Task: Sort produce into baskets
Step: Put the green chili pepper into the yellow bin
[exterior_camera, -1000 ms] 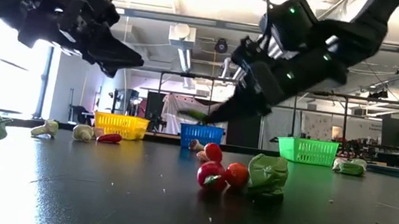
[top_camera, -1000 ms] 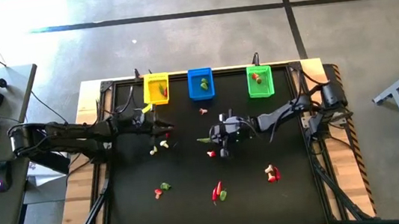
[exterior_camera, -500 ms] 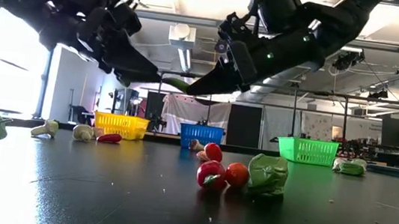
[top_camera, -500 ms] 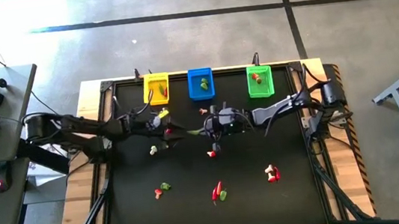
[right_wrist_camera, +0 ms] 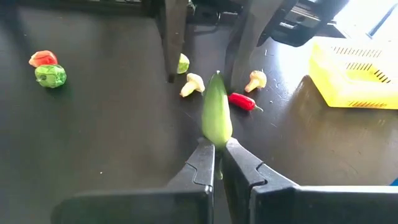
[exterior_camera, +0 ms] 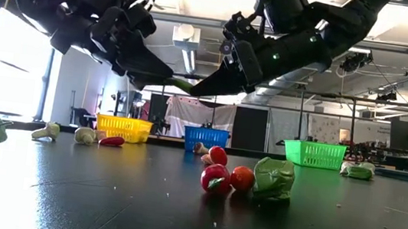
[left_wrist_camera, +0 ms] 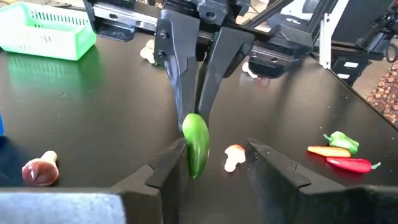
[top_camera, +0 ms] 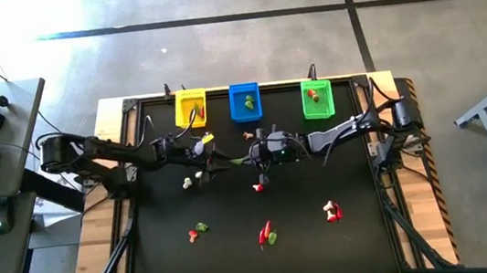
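Right gripper: clamped on green chilli, above mid-table.
Left gripper: fingers apart, flanking chilli's free end.
Writing: none readable.

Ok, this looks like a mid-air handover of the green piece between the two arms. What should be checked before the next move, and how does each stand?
1. Right gripper shut on the green chilli: ok.
2. Left gripper open, a finger on each side of the chilli's free end: ok.
3. Left fingers already closed on the chilli: not ok, a gap shows.
4. Chilli held above the table, clear of loose pieces: ok.
5. Yellow basket, blue basket, green basket upright at the far edge: ok.
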Robot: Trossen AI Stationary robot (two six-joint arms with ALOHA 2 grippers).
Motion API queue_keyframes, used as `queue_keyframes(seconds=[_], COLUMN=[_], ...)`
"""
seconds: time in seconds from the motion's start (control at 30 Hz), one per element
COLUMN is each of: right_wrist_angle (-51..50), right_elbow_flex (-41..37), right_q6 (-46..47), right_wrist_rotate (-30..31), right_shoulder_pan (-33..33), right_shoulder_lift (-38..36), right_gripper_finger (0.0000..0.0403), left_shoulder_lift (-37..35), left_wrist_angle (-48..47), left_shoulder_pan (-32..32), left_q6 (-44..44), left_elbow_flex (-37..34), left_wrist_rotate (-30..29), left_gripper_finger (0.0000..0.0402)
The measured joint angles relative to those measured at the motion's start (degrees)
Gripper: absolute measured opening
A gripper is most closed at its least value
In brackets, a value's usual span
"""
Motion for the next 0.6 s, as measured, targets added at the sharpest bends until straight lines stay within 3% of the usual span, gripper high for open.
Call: queue_keyframes(seconds=[0.6], right_wrist_angle=[0.68], right_elbow_flex=[0.00], right_q6=[-1.11], right_wrist_rotate=[2.03], right_shoulder_pan=[0.08], right_shoulder_lift=[-0.02], right_gripper_finger=[0.0016], left_shoulder_lift=[-0.02], left_wrist_angle=[-2.06], left_shoulder_pan=[0.38], left_q6=[0.81], left_elbow_flex=[-0.02], left_wrist_rotate=[-1.83], left_gripper_finger=[0.0005])
